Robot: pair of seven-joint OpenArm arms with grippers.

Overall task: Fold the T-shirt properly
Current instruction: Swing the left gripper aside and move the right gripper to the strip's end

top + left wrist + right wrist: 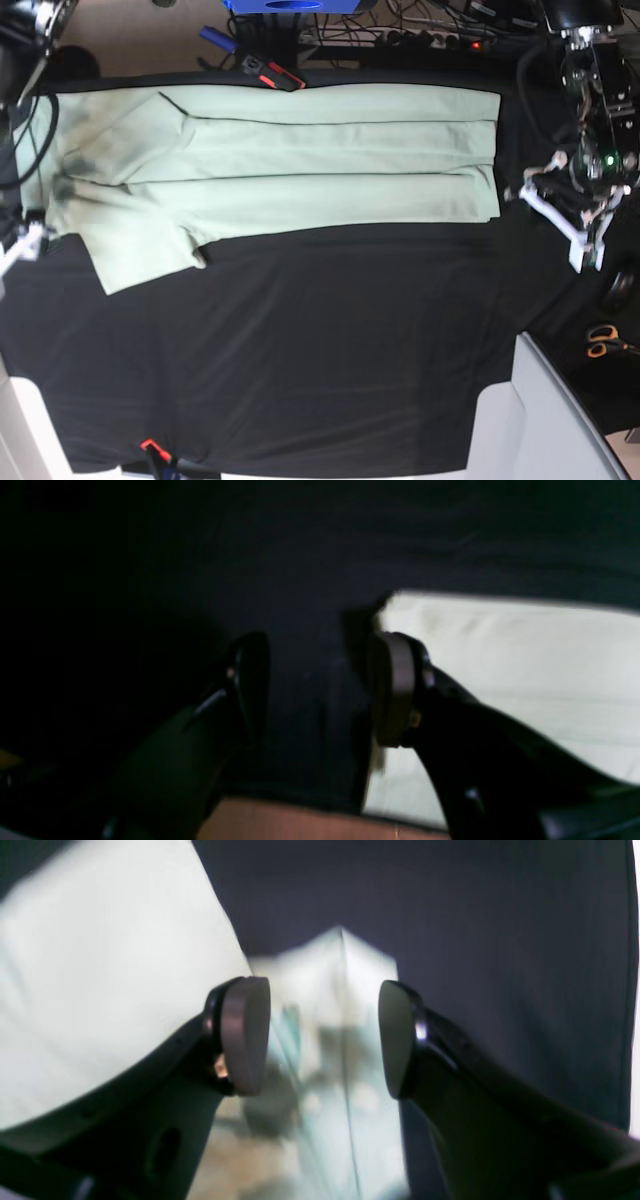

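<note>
Surface: black cloth-covered table (330, 350), cables and a blue object along the far edge
T-shirt (300, 170): pale mint, lying flat across the far half of the table, partly folded lengthwise, one sleeve pointing near at the left
Base view only: whole garment outline; orange-handled scissors (603, 343) at the right edge
Left gripper (320, 690): fingers apart, nothing between them, only dark cloth; shirt corner just beside the right finger
Right gripper (325, 1037): fingers apart over the pale collar end, gripping nothing
Hard to make out: both wrist views blurred; left one very dark
Cut off: right arm mostly outside the base view's left edge
</note>
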